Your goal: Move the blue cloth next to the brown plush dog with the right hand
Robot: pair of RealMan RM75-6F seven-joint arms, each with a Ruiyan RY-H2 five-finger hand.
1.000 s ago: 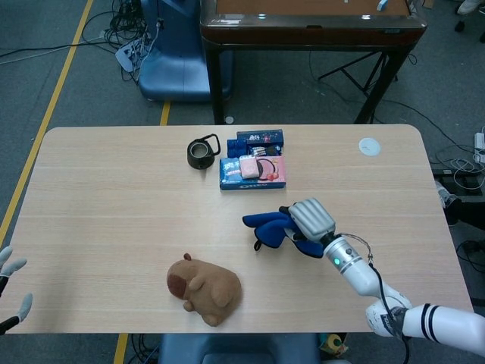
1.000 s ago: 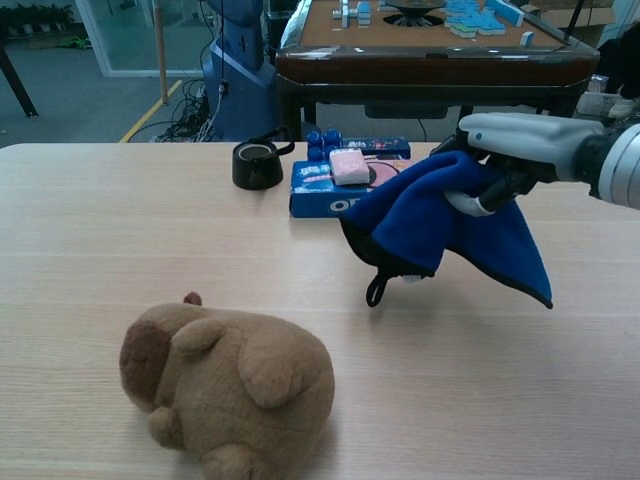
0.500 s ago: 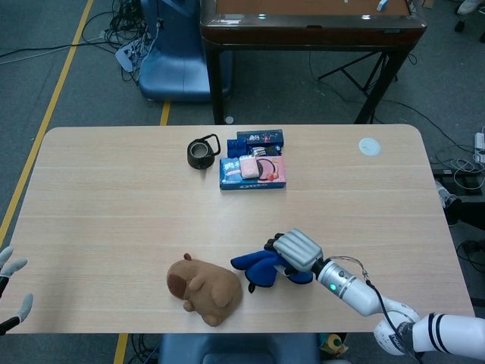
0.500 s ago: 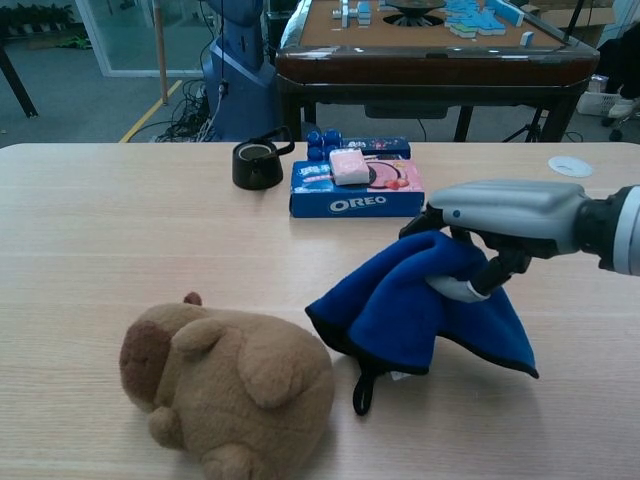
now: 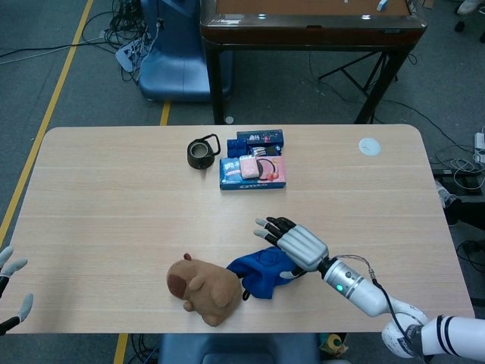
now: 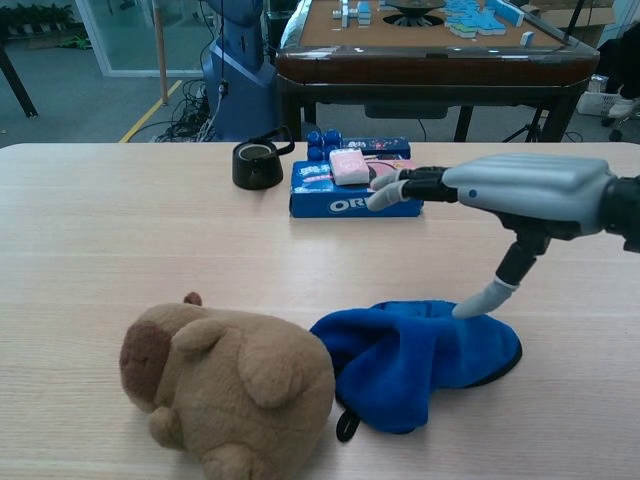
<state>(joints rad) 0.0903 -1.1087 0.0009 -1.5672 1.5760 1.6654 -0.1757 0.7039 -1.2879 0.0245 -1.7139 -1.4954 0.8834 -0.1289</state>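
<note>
The blue cloth lies crumpled on the table, its left edge touching the brown plush dog near the front edge. My right hand hovers just above the cloth's right side with its fingers stretched out and apart, holding nothing. One fingertip points down towards the cloth. My left hand shows at the far left edge of the head view, off the table, fingers spread and empty.
At the back middle of the table are a blue Oreo box, a dark blue box behind it and a black mug. A white disc lies back right.
My right hand carried the cloth down and left to the dog, set it on the table and let go. Its fingers have spread above the cloth.
</note>
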